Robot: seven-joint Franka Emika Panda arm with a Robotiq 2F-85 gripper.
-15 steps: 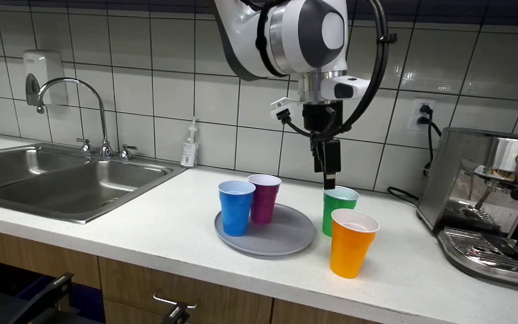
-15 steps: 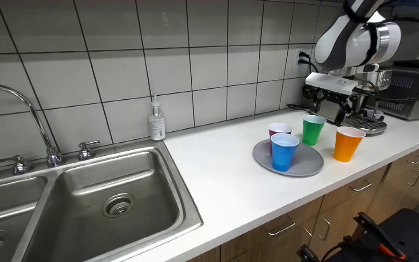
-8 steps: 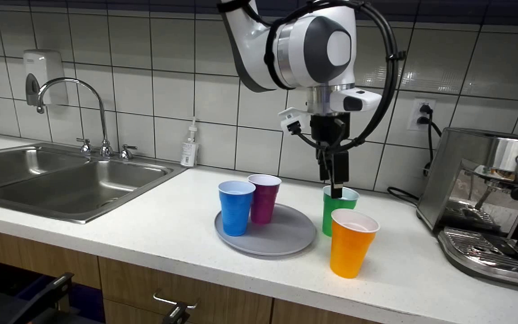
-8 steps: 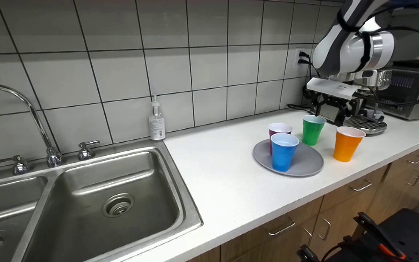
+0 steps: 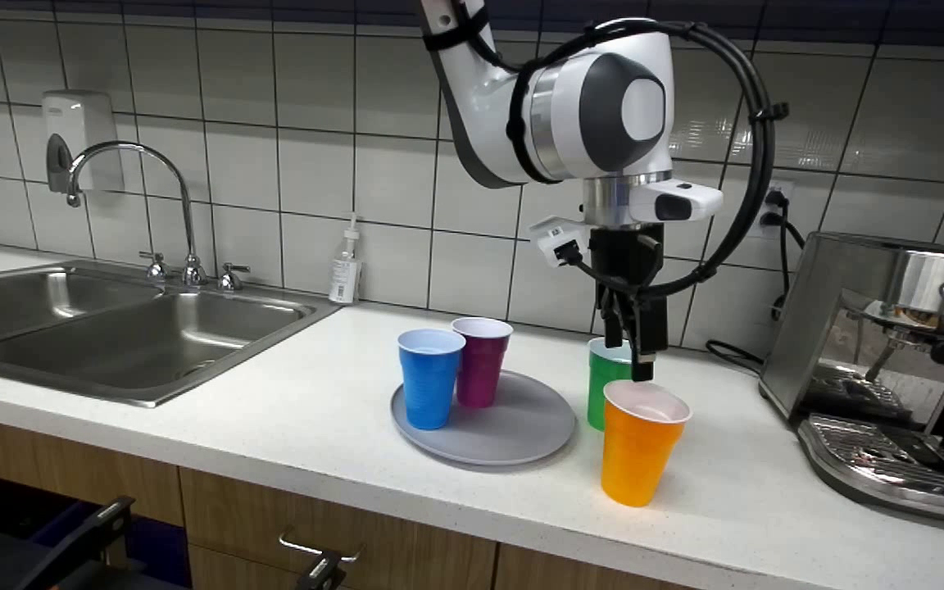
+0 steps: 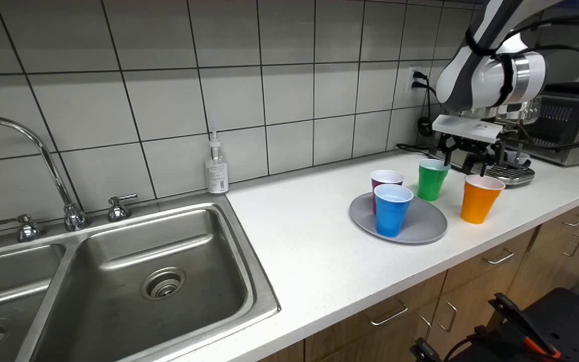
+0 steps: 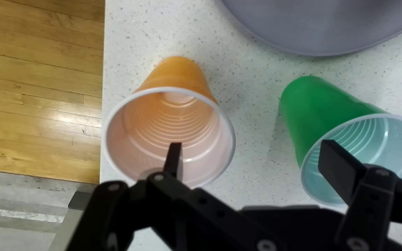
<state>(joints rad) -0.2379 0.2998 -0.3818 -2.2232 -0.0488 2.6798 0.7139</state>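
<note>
Wrist view shows the tool point(image 7: 252, 150) released, its jaws wide apart, with one fingertip point(image 7: 173, 157) pictured over the mouth of the orange cup point(image 7: 169, 122) and the other over that of the green cup point(image 7: 326, 111). Whether either touches a cup cannot be told. In an exterior view a fingertip point(image 5: 642, 370) ends just at the back of the orange cup's mouth, and the green cup stands behind, partly hidden by the tool and the orange cup. In both exterior views the two cups stand upright on the counter point(image 6: 294, 251), the orange one nearer the front edge, the green one farther back. Beside them lies a grey plate point(image 5: 513, 430), bearing a blue cup point(image 5: 431, 381) and a purple cup point(image 5: 480, 377), both upright and close together. Farther out, an espresso machine point(image 5: 906, 369) sits on the cups' opposite side from the plate; well off past the plate is a steel sink point(image 6: 199, 317), with a pump bottle point(image 6: 217, 173) near its back corner.
</note>
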